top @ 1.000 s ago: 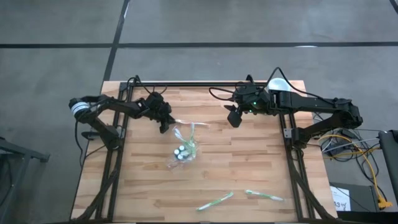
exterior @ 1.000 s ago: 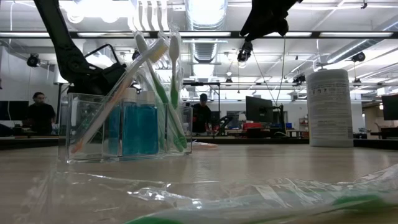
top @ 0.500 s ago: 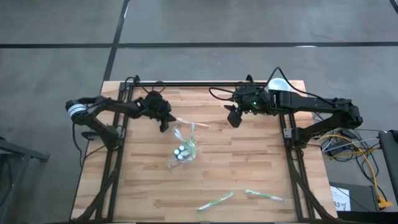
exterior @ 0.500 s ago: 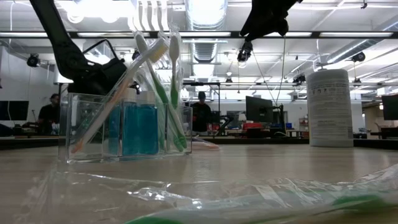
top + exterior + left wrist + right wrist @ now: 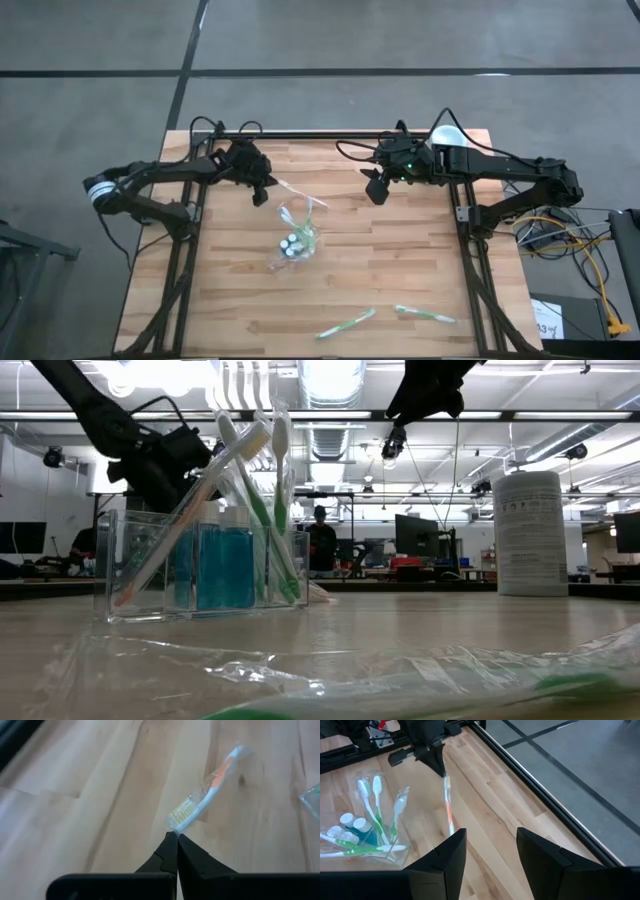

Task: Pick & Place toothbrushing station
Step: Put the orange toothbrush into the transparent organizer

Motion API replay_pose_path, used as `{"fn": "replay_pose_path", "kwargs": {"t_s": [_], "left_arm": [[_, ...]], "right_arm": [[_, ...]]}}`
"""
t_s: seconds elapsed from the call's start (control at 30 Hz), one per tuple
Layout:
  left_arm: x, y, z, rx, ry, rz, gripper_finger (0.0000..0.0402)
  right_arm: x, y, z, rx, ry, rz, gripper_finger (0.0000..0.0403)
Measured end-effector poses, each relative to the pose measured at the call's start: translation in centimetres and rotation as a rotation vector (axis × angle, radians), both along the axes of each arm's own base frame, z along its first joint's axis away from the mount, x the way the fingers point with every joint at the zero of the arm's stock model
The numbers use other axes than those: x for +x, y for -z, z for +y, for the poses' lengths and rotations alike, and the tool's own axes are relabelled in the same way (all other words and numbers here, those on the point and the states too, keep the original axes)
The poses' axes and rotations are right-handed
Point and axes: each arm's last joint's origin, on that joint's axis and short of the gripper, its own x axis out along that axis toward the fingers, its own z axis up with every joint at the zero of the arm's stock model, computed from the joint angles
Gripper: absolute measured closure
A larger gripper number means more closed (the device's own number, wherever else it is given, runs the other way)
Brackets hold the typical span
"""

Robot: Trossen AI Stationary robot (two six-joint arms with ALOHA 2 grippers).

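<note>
Toothbrush point(image 5: 205, 800), wrapped in clear film with an orange handle, hangs from your left pincer point(image 5: 173, 839) above the wooden surface point(image 5: 400, 260), near its far left part. Your left pincer's jaws are pressed together on the wrapper right at the bristle end, so the brush trails out from the tips instead of being held by its middle. That end grip probably leaves the handle free to go down first into the holder.

Its long axis runs away from your left pincer point(image 5: 262, 190) toward the middle of the surface, bristles at the fingertips and the handle end pointing outward and a little toward the clear organizer point(image 5: 293, 240). It seems to sag slightly downward, though the film makes the tilt hard to judge.

The organizer stands near the centre, just beyond the handle end, and already holds several green and white brushes point(image 5: 372, 802) and blue-filled bottles point(image 5: 224, 567). Two more wrapped toothbrushes point(image 5: 347, 322) lie flat at the near edge, well apart from it.

Your right pincer point(image 5: 375, 188) waits in the air over the far right part of the surface, fingers point(image 5: 442, 860) spread apart and holding nothing.
</note>
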Motion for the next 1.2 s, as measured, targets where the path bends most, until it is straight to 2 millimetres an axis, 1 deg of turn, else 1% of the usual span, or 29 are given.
{"fn": "replay_pose_path", "kwargs": {"t_s": [0.1, 0.23, 0.4, 0.57, 0.97, 1.2], "left_arm": [[-0.1, -1.2, 0.0, 0.026, 0.002, 0.028, 0.0401], [-0.1, -2.9, 0.0, 0.059, 0.007, 0.012, 0.0401], [-0.4, -4.5, -0.2, 0.082, 0.004, -0.017, 0.0401], [-0.9, -5.8, -0.5, 0.098, -0.015, -0.010, 0.0401], [-1.6, -9.9, -1.0, 0.167, -0.033, -0.083, 0.0401], [-1.9, -11.9, -1.7, 0.212, -0.023, -0.108, 0.0401]], "right_arm": [[0.0, 0.0, 0.0, 0.000, 0.001, 0.000, 0.0234], [0.0, 0.0, 0.0, 0.000, 0.000, 0.000, 0.0234], [0.0, 0.0, 0.0, 0.000, 0.000, 0.000, 0.0234], [0.0, 0.0, 0.0, 0.000, 0.000, 0.000, 0.0234], [0.0, 0.0, 0.0, 0.000, 0.001, 0.000, 0.0234], [0.0, 0.0, 0.0, 0.000, 0.000, 0.000, 0.0234]]}}
